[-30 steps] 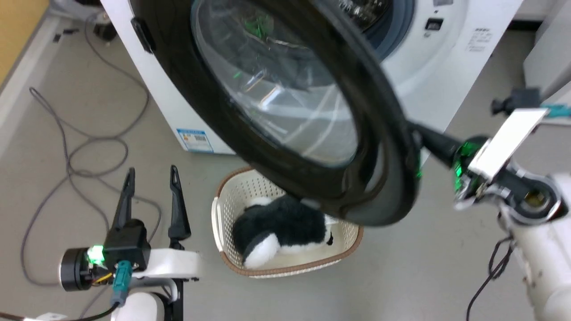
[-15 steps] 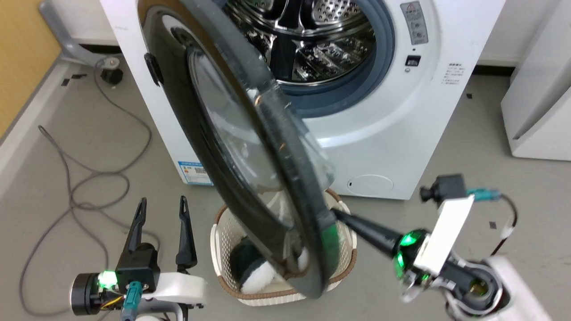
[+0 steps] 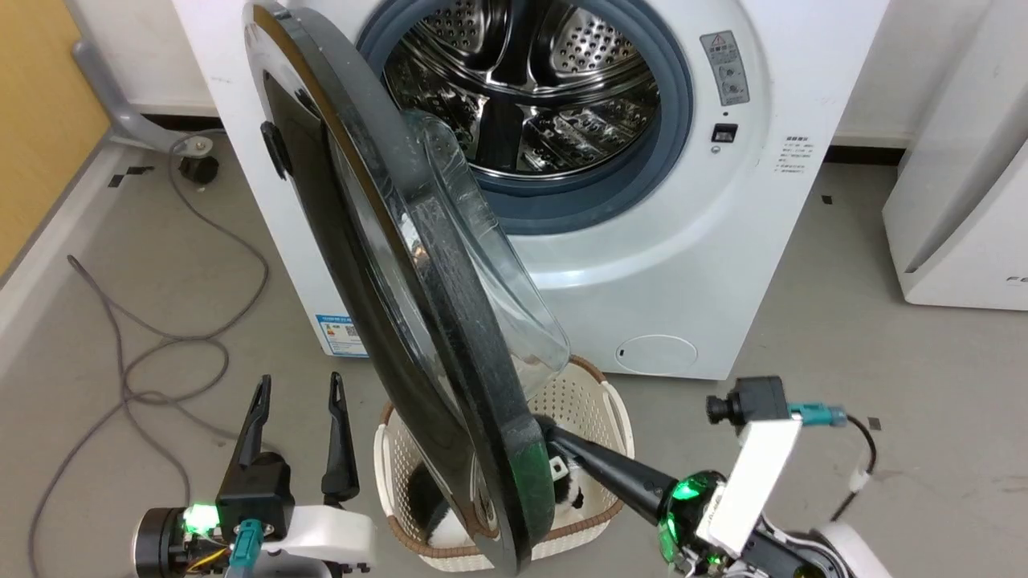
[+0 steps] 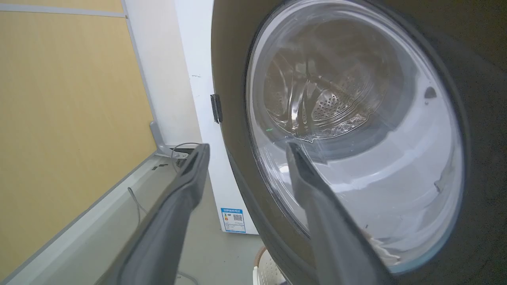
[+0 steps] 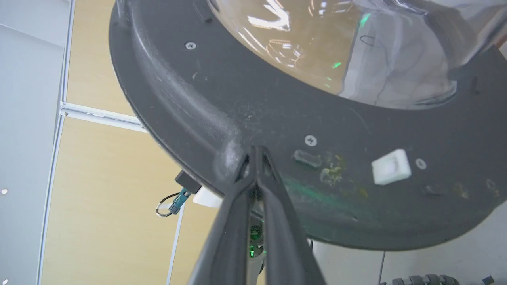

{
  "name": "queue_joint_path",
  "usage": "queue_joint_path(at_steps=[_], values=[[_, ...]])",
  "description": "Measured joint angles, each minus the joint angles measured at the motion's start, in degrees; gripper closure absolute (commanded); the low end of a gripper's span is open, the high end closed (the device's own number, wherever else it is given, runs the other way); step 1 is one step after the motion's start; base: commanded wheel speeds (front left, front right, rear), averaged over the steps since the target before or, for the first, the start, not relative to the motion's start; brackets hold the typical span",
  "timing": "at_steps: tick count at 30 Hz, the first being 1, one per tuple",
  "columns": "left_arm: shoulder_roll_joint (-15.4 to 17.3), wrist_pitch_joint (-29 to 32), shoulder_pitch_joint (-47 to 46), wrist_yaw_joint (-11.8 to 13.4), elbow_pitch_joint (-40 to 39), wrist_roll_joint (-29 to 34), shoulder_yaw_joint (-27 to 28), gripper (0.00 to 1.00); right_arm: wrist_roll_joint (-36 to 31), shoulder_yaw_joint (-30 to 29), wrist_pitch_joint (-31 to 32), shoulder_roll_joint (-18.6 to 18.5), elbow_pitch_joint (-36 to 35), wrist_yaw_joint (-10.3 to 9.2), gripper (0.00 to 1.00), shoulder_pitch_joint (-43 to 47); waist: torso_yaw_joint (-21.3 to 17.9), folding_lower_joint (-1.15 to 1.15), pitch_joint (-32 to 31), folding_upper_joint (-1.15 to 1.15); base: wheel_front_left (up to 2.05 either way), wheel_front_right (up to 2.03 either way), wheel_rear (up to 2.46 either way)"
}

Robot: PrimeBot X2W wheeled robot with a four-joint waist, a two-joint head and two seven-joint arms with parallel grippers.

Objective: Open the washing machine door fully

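The right gripper (image 5: 255,154), its slim fingers pressed together and empty, touches the matte inner face of the round, glossy-rimmed washing machine door (image 3: 462,353). Left of the door, the left gripper (image 3: 297,397) stands parted, empty.

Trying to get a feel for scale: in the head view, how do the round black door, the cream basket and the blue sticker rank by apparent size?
1. round black-rimmed glass washing machine door, though nearness to the camera exaggerates it.
2. cream perforated plastic basket, partly hidden behind the door.
3. small blue-edged label sticker.
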Motion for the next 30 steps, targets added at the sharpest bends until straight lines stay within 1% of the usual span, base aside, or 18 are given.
queue_joint_path(at_steps=[2,4,8,11,13,16,17,19,22,24,26,28,30], values=[[0.0,0.0,0.1,0.0,0.0,0.0,0.0,0.00,-0.8,-0.7,-2.0,0.1,-0.8,-0.01,1.00,1.0,-0.2,0.00,-0.2,0.00,0.00,0.00,0.00],[0.0,0.0,0.4,0.0,0.1,0.0,0.1,0.00,-3.0,-2.5,-6.1,0.1,-2.0,-0.01,1.00,1.2,-0.4,0.00,-0.3,0.00,0.00,0.00,0.00],[0.0,0.0,0.9,0.0,0.1,0.0,0.2,0.00,-10.0,-6.4,-20.1,0.1,-4.3,0.00,1.00,1.1,-0.9,0.00,-0.5,0.00,0.00,0.00,0.00],[0.0,0.0,1.0,0.0,0.2,0.0,0.5,0.00,-13.9,-6.0,-28.1,-0.6,-6.4,0.00,1.00,1.2,-1.5,0.00,-0.6,0.00,0.00,0.00,0.00],[0.0,0.0,1.0,0.0,0.2,0.0,0.6,0.00,-17.3,-4.9,-33.8,-1.8,-6.9,0.00,1.00,1.2,-1.8,0.00,-0.7,0.00,0.00,0.00,0.00],[0.1,0.0,1.0,0.0,0.3,0.0,0.6,0.00,-24.1,-3.2,-43.2,-5.1,-6.8,0.00,1.00,1.2,-2.2,0.00,-0.9,0.00,0.00,0.00,0.00],[0.1,0.0,1.0,0.0,0.3,0.0,0.7,0.00,-27.5,-3.0,-44.9,-6.4,-6.3,0.00,1.00,1.2,-2.4,0.00,-1.0,0.00,0.00,0.00,0.00],[0.1,0.0,1.1,0.0,0.3,0.0,0.8,0.00,-32.3,-4.5,-46.1,-7.1,-5.4,0.00,1.00,1.3,-2.6,0.00,-1.2,0.00,0.00,0.00,0.00],[0.1,0.0,1.2,0.0,0.2,0.0,0.9,0.00,-43.2,-12.2,-46.2,-5.7,-7.3,0.00,1.00,2.0,-3.0,0.00,-1.3,0.00,0.00,0.00,0.00],[0.1,0.0,1.2,0.0,0.1,0.0,0.9,0.00,-50.2,-16.0,-46.3,-4.5,-9.5,0.00,1.00,2.9,-3.2,0.00,-1.3,0.00,0.00,0.00,0.00],[0.1,0.0,1.2,0.0,0.0,0.0,1.0,0.00,-58.2,-18.1,-46.3,-4.0,-11.4,0.00,1.00,4.3,-3.3,0.00,-1.3,0.00,0.00,0.00,0.00],[0.2,0.0,1.3,0.0,0.0,0.0,1.0,0.00,-63.6,-20.3,-46.3,-2.7,-12.5,0.01,1.00,5.8,-3.4,0.01,-1.3,0.00,0.00,0.00,0.00],[0.2,0.0,1.3,0.0,-0.1,0.0,1.0,0.00,-69.8,-21.3,-46.3,-2.6,-12.9,0.01,1.00,7.3,-3.4,0.00,-1.2,0.00,0.00,0.00,0.00]])
